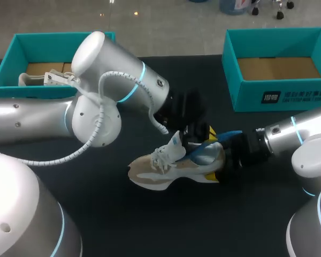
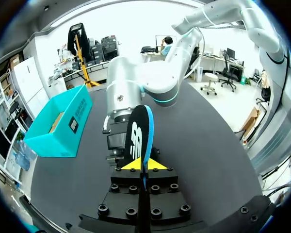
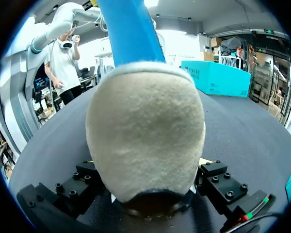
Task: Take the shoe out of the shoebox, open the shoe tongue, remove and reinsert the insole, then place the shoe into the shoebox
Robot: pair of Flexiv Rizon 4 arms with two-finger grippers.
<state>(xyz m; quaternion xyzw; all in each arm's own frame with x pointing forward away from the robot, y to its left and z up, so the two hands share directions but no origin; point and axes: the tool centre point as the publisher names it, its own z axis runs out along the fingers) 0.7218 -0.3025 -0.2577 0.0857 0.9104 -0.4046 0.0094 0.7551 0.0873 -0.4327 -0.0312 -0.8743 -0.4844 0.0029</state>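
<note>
A beige and white shoe (image 1: pixel 168 167) lies on the black table with its heel toward my right arm. My right gripper (image 1: pixel 215 155) stands wide with a finger on each side of the heel, shut on it. In the right wrist view the padded heel (image 3: pixel 145 136) fills the space between the fingers of the right gripper (image 3: pixel 148 167). A blue insole (image 1: pixel 231 134) sticks up out of the shoe's opening. My left gripper (image 1: pixel 199 135) is above the shoe, shut on that insole. The left wrist view has the insole (image 2: pixel 139 133) edge-on between the yellow tips of the left gripper (image 2: pixel 145 166).
One teal shoebox (image 1: pixel 53 42) at the back left holds another shoe (image 1: pixel 43 79). A second teal shoebox (image 1: pixel 278 95) stands open at the back right and also shows in the wrist views (image 2: pixel 58 131) (image 3: pixel 216 77). My left arm's elbow hangs over the left half of the table.
</note>
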